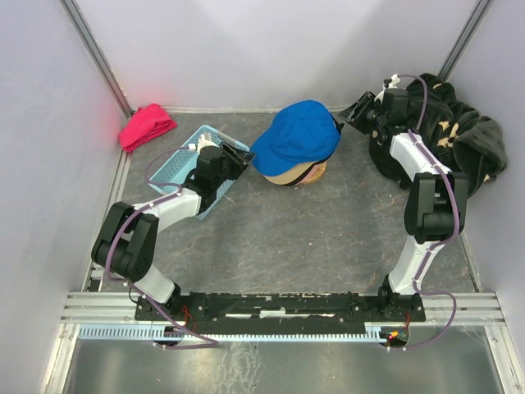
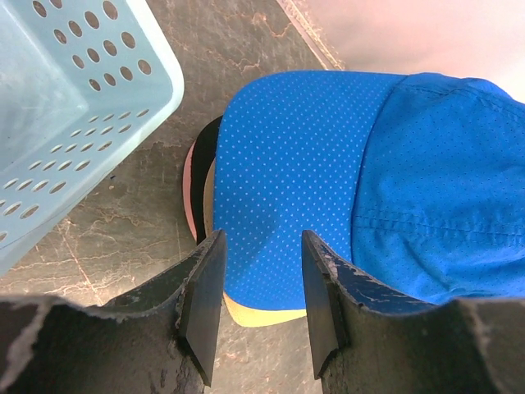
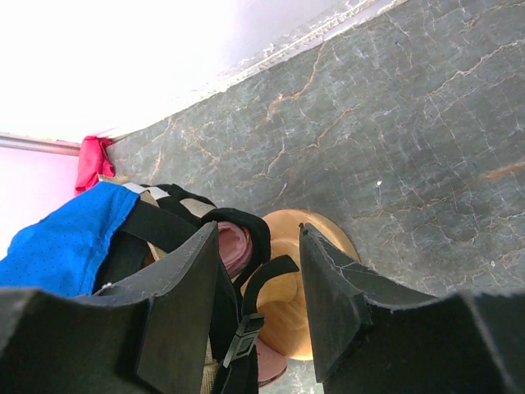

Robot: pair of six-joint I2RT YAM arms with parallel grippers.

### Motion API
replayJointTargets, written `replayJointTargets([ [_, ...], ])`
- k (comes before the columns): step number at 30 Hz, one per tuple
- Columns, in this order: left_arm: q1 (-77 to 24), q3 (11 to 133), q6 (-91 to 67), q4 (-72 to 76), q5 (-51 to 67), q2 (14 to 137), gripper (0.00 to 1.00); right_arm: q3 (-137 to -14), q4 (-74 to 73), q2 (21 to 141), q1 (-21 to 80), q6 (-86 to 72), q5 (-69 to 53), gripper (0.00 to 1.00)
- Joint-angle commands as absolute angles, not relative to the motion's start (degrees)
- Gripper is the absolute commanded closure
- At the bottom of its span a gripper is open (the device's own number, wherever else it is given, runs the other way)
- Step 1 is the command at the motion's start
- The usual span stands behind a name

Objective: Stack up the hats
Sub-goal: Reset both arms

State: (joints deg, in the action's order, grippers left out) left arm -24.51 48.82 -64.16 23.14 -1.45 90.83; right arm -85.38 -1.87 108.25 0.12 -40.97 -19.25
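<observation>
Hats point(image 1: 294, 156) stacked, blue dotted-mesh cap point(image 2: 328, 156) topmost | left hand point(image 2: 261, 250) spread, empty | right hand point(image 3: 258, 242) spread, empty

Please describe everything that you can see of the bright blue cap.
The bright blue cap lies uppermost on the stack, crown up. Its fabric looks thin and sporty; tiny dots cover the brim, and a stitched seam marks where the crown begins. The brim points toward the open left pincer, whose fingers frame its tip; whether they touch cannot be told. Under it show a tan cap, a black edge and a pink edge.
</observation>
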Motion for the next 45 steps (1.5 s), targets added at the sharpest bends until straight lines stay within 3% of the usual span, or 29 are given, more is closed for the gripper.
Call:
replayJointTargets([
  [1,-24.71,51.34,-60.50,23.09,-2.72,89.09,0.51,-86.05,1.84,106.41,-0.30,-42.14,-20.38,0.48],
  [12,-24.77,53.83,-57.09,20.57,-4.59,88.05,0.50,-86.15,0.42,103.55,-0.49,-40.12,-19.02,0.48],
  [23,-25.91,59.37,-28.68,15.10,-23.89,83.05,0.46,-79.46,-5.13,90.65,2.37,-24.82,1.93,0.42],
  [25,-26.57,56.84,-24.08,19.09,-29.44,81.99,0.46,-79.12,-8.07,89.14,5.06,-21.44,8.85,0.37],
  [28,-28.07,50.46,-16.34,30.95,-36.21,80.60,0.45,-76.68,-9.46,87.03,9.35,-18.38,19.87,0.00],
  [36,-28.96,46.96,-11.08,36.98,-41.22,80.48,0.42,-71.38,-14.45,81.78,16.14,-20.70,37.59,0.01],
  [45,-28.92,43.59,-10.89,42.44,-41.74,80.11,0.41,-62.41,-10.71,75.47,20.57,-18.86,44.57,0.01],
])
